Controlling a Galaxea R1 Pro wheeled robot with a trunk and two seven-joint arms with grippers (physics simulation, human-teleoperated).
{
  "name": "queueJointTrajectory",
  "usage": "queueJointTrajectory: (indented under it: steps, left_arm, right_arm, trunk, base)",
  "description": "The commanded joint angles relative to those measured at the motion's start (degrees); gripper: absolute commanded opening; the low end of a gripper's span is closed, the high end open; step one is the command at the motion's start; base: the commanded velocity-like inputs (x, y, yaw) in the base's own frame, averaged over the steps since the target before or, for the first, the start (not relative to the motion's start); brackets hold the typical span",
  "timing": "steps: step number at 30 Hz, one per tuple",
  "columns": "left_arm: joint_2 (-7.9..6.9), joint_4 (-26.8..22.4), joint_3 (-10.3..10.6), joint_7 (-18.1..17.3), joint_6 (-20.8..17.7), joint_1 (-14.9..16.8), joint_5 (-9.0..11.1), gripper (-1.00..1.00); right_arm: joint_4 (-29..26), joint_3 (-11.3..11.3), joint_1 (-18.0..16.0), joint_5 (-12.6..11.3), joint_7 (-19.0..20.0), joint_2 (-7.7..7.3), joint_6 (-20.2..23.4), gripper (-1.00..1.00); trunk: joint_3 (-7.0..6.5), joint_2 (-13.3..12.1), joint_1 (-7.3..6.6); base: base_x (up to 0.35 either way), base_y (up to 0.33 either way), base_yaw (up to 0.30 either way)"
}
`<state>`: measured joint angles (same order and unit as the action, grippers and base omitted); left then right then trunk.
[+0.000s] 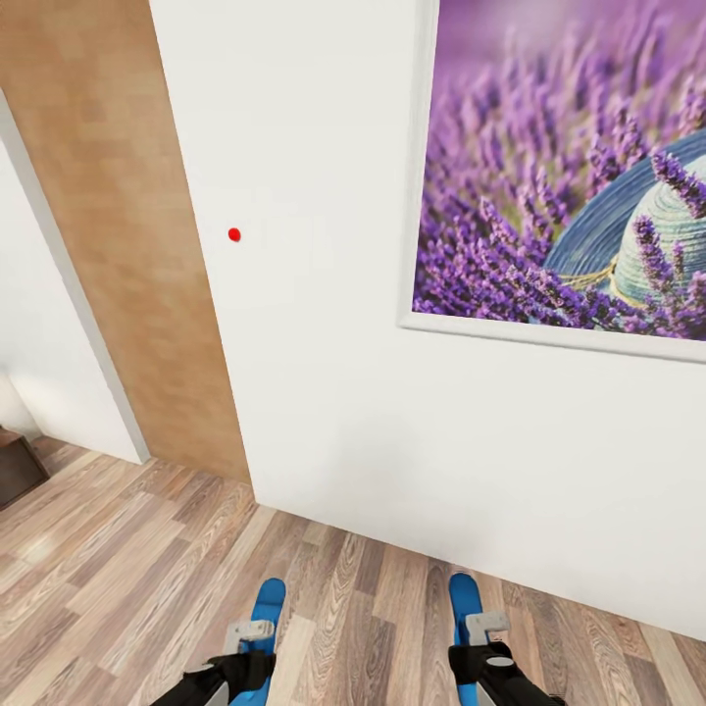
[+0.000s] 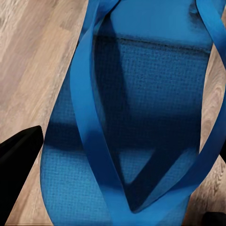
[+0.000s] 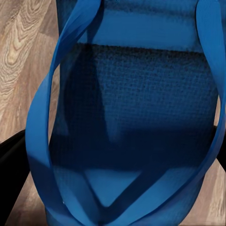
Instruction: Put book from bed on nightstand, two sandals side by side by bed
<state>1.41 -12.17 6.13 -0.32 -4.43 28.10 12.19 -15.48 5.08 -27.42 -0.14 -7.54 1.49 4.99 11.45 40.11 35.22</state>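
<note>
Blue sandals: two flat flip-flops, left sandal (image 1: pixel 267 600), right sandal (image 1: pixel 464 594), textured soles, smooth straps.
Left gripper (image 1: pixel 250 659): clamped on left sandal.
Right gripper (image 1: pixel 478 655): clamped on right sandal.
Setting: wood floor (image 1: pixel 118 549), white wall (image 1: pixel 324 324).

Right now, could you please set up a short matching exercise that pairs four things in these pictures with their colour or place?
Things:
1. sandal at the left gripper
2. framed picture
3. floor
4. red dot

Descriptions:
A. light wood-grain planks
B. on the white wall, beside the picture
C. bright blue, near the head view's lower edge
D. purple lavender around a blue hat, in a white frame

Pairs: 1-C, 2-D, 3-A, 4-B
</note>
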Motion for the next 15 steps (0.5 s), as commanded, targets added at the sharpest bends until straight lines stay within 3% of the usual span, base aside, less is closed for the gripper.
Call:
queueJointTrajectory:
  steps: [1,10,15]
  left_arm:
    - [-0.05,-0.10,0.53,0.45,-0.30,-0.08,0.50,-1.00]
    - [-0.08,-0.12,0.47,0.49,0.01,-4.50,0.62,-1.00]
    - [-0.11,-0.13,0.46,0.50,3.05,-6.68,0.59,-1.00]
  right_arm:
    - [-0.05,0.50,0.21,0.00,-0.37,-0.03,0.46,-1.00]
    - [1.08,0.40,2.17,0.02,-0.37,-0.16,0.41,-1.00]
    - [1.55,0.35,2.86,-0.02,-0.38,-0.17,0.31,-1.00]
  trunk:
    - [0.08,0.07,0.01]
    - [0.08,0.07,0.01]
    - [0.08,0.07,0.01]
  base:
    - [-0.011,-0.001,0.002]
    - [-0.003,0.000,0.000]
    - [0.000,0.000,0.000]
